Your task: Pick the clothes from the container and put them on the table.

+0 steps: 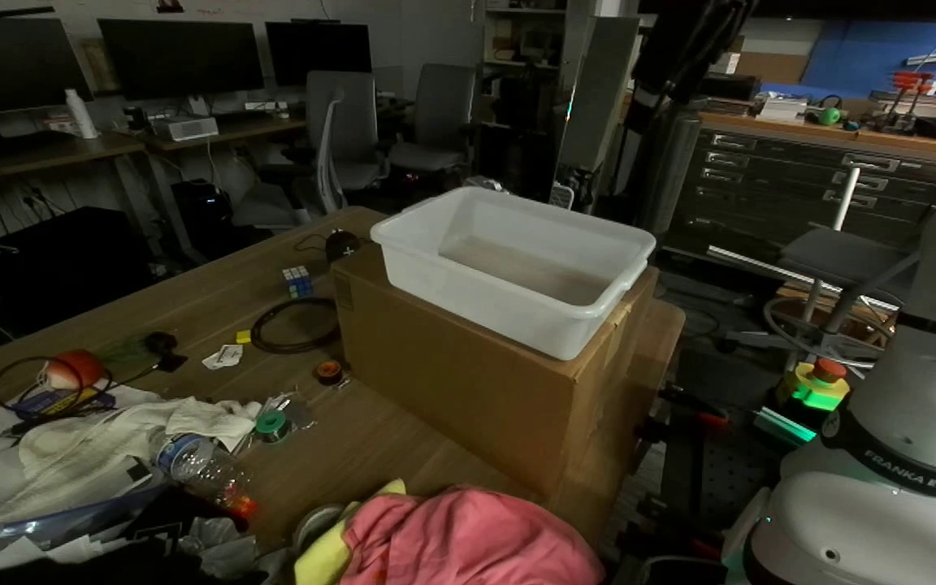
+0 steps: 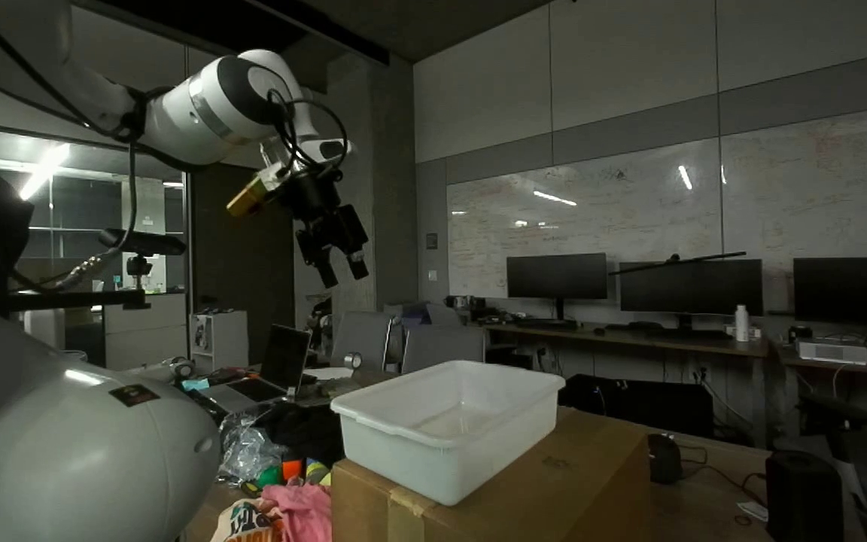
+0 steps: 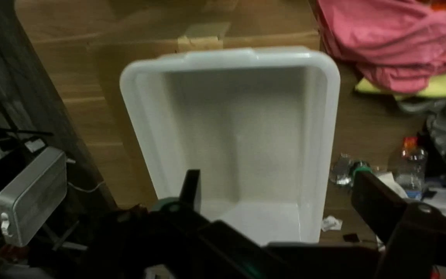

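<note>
The white container [image 1: 468, 296] stands on a cardboard box on the wooden table [image 1: 403, 447]; it shows in both exterior views [image 2: 396, 452]. In the wrist view the container [image 3: 223, 60] shows only bare inner walls and floor; no clothes are visible in it. Pink cloth [image 1: 468, 536] lies heaped on the table beside the box, with yellow cloth [image 1: 323, 561] at its edge. The pink cloth also shows in an exterior view [image 2: 302, 512] and in the wrist view [image 3: 397, 42]. My gripper [image 2: 344, 277] is high above the container, fingers apart, with nothing between them [image 3: 275, 182].
The cardboard box [image 1: 452, 398] raises the container. On the table are a white cloth [image 1: 110, 439], a plastic bottle [image 1: 200, 467], a cable coil [image 1: 293, 325], a Rubik's cube [image 1: 297, 281] and a green spool [image 1: 272, 425]. A laptop [image 2: 283, 361] stands farther back.
</note>
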Motion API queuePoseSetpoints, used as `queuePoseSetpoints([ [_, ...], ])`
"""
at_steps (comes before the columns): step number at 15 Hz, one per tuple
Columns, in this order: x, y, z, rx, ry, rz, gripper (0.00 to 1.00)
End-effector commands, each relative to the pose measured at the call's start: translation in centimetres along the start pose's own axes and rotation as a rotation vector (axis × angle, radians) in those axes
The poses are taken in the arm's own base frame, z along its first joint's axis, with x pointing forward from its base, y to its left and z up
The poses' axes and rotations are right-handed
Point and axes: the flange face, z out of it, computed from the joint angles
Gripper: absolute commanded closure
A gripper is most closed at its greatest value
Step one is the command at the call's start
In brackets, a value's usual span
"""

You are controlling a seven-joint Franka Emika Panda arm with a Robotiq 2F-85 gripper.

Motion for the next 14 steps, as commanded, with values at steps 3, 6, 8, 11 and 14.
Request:
queuePoseSetpoints([
  [3,-2.6,1.8,0.4,-0.178,-0.257,-0.089,0.0],
  [6,-3.9,1.9,0.1,-0.216,-0.233,-0.119,0.0],
  [8,-4.0,1.8,-0.4,-0.212,-0.18,-0.125,0.0],
  [11,-3.9,1.4,0.4,-0.214,-0.217,-0.108,0.0],
  [14,-4.0,1.6,0.1,-0.214,-0.208,-0.109,0.0],
])
